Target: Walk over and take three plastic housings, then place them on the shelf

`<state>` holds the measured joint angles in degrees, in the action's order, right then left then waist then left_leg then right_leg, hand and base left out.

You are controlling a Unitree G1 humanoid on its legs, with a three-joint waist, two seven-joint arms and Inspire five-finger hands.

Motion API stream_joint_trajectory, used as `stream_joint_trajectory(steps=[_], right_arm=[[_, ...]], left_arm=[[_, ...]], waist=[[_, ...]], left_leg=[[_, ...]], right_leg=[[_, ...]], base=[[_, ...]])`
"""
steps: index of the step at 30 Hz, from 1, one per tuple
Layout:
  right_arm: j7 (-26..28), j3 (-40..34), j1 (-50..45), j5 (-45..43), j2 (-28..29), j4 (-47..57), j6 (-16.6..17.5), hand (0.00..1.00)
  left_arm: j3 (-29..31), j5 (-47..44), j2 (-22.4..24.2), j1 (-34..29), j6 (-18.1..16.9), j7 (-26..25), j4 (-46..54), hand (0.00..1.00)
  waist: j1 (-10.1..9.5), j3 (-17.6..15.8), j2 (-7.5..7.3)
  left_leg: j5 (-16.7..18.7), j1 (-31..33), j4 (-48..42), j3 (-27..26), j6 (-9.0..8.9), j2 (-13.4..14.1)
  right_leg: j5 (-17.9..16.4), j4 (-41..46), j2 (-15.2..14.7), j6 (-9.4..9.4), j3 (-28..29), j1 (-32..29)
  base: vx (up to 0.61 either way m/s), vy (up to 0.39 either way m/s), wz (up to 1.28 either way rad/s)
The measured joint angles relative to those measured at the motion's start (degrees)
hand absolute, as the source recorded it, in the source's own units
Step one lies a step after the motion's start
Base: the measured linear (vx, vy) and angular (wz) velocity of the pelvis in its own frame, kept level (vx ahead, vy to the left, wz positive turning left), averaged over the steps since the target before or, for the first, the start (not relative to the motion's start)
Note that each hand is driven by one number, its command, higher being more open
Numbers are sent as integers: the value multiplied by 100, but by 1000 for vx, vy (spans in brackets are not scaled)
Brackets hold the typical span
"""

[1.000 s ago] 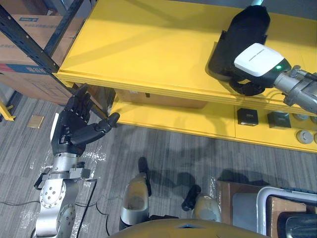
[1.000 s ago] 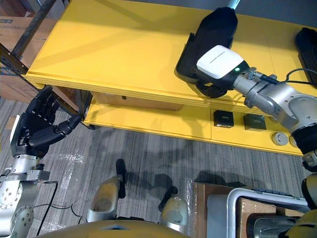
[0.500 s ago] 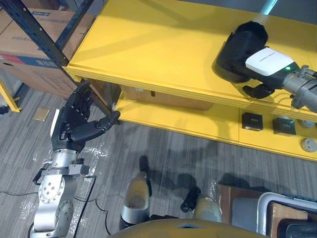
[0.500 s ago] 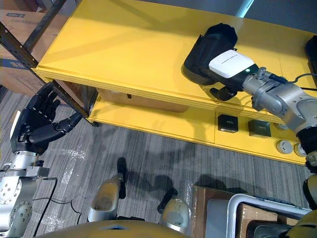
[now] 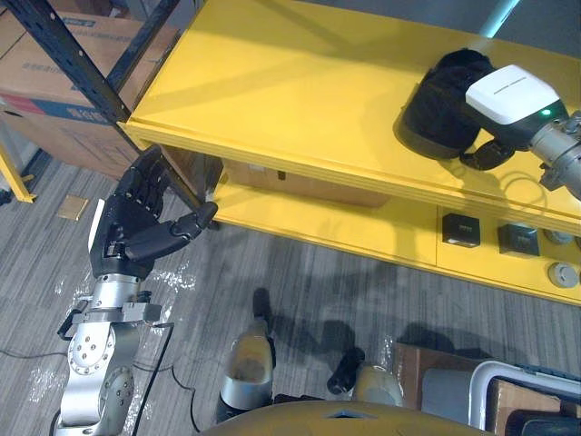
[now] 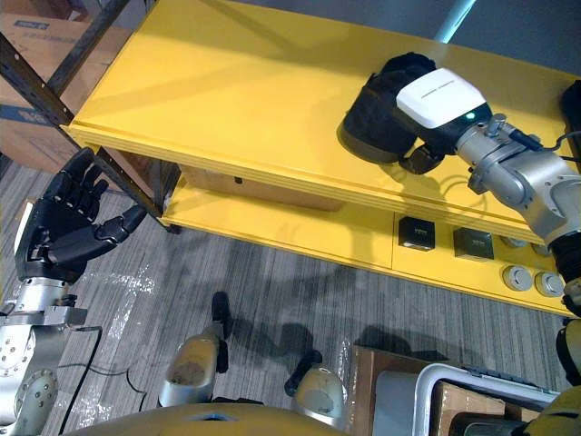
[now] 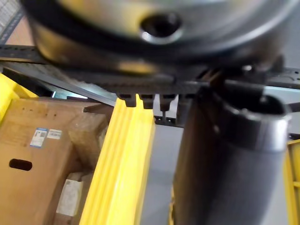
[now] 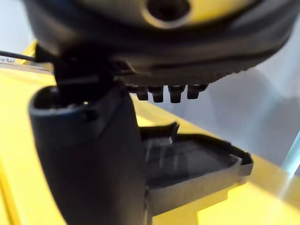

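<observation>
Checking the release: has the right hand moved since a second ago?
Yes, the right hand shifted rightward and back from the front edge of the yellow shelf.

1. Pretty bright overall, with the light coming from overhead. The yellow shelf [image 5: 272,91] top is evenly lit, with faint darker diagonal bands across it.
2. A pale light streak [image 5: 497,16] glares at its back edge.
3. Right wrist view: there's a whitish glare patch [image 8: 281,192] on the yellow, just beside the plastic housing [image 8: 192,159].
4. The lower shelf [image 5: 309,218] sits dimmer, in shade.
</observation>
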<state>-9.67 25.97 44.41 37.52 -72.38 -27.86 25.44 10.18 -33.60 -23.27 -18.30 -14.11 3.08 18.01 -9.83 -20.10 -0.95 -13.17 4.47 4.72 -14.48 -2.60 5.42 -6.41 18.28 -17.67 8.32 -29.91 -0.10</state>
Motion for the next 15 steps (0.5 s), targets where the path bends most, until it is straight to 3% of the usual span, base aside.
stream_joint_trajectory(steps=[6,10,13,15], right_arm=[[-613,-1042,-119,-118,-13,568,-109,100],[-643,-1927,-474,-1711,32,1365,-244,100],[-288,-3322,-1477,-2689,592,2011,-593,100],[-73,-4317,-2426,-3113,1655,2565,-1033,100]], left_arm=[[15,4,27,-10,6,-86,-1,100],[20,8,265,-9,54,-258,-14,100],[19,7,603,-19,131,-310,-16,100],[13,55,993,-100,327,-358,-17,100]], waist=[[271,470,-54],[438,784,-37],[563,996,-27],[688,1073,6]], left_leg=[[129,-204,9,-181,28,-71],[209,-327,12,-348,-8,-38],[220,-352,14,-338,-11,-18],[220,-448,33,-299,-13,5]], right_leg=[[260,-628,63,114,67,345],[430,-995,173,109,202,492],[445,-1075,217,104,178,563],[411,-1126,259,50,129,716]], base=[[87,-5,-11],[38,-19,-23],[9,-10,-2],[-24,-35,5]])
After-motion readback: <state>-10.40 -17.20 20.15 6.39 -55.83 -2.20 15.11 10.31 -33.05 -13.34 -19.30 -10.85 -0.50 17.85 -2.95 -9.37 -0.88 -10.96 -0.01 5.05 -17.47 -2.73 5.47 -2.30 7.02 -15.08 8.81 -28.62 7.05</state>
